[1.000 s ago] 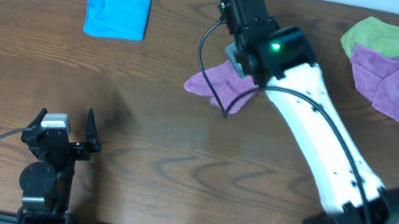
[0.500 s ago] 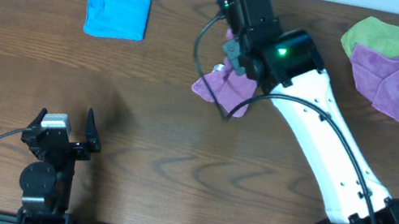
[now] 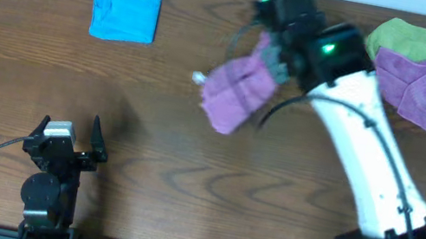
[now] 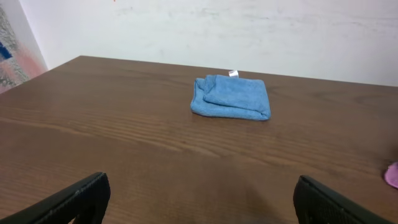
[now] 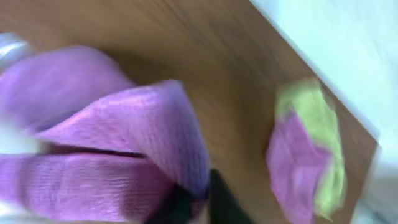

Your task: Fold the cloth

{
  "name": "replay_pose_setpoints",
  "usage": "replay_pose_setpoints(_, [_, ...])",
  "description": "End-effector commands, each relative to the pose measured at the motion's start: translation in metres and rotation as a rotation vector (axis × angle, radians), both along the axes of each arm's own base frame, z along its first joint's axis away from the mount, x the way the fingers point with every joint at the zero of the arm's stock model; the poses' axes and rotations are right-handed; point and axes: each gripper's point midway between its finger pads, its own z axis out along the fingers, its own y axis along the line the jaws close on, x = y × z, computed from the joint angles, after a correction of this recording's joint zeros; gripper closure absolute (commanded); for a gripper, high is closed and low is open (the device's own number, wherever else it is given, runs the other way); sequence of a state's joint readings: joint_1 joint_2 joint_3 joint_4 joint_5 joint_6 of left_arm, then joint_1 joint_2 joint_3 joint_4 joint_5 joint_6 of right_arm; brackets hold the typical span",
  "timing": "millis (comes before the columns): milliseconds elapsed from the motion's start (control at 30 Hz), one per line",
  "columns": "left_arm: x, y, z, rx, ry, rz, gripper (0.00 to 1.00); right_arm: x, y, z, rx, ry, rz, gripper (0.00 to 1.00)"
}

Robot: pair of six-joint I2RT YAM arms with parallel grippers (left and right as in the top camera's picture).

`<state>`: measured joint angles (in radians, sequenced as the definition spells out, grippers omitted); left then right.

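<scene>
The fuzzy pinkish-purple microfibre cloth [image 3: 235, 95] has swung outward since a second ago. It is now blurred and broader, well right of the folded bright blue towel [image 3: 125, 14]. Its top bunches soft against the right gripper [image 3: 270, 58], but I cannot tell whether those jaws pinch it. The left gripper [image 3: 68, 131] stands spread below the blue towel, over the brown wood-grain table [image 3: 153, 162].
</scene>
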<state>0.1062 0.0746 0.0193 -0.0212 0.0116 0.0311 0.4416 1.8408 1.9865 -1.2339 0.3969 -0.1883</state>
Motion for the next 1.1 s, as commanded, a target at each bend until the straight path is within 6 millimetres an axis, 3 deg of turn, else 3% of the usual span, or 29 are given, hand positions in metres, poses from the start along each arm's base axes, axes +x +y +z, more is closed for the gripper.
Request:
replay_pose_setpoints(0, [-0.003, 0.001, -0.019, 0.010, 0.065, 0.007, 0.04, 0.009, -0.074, -0.008, -0.027, -0.016, -0.252, 0.01])
replay_pose_setpoints(67, [-0.003, 0.001, -0.019, 0.010, 0.065, 0.007, 0.05, 0.011, -0.082, -0.010, 0.025, -0.010, -0.284, 0.01])
replay_pose_setpoints(200, [-0.003, 0.001, -0.019, 0.010, 0.065, 0.007, 0.04, 0.012, -0.078, -0.012, 0.053, -0.002, -0.273, 0.01])
replay_pose_setpoints(467, [-0.003, 0.001, -0.019, 0.010, 0.065, 0.007, 0.05, 0.002, -0.026, -0.031, 0.253, 0.124, -0.102, 0.02])
replay_pose_setpoints(700, [-0.003, 0.001, -0.019, 0.010, 0.065, 0.007, 0.05, -0.012, -0.016, -0.097, 0.212, 0.242, -0.014, 0.03])
replay_pose_setpoints(833, [-0.003, 0.001, -0.019, 0.010, 0.065, 0.007, 0.05, -0.030, -0.004, -0.132, 0.225, 0.317, 0.016, 0.04])
replay_pose_setpoints(1067, [-0.003, 0.001, -0.019, 0.010, 0.065, 0.007, 0.05, -0.065, 0.012, -0.173, 0.222, 0.427, 0.050, 0.10])
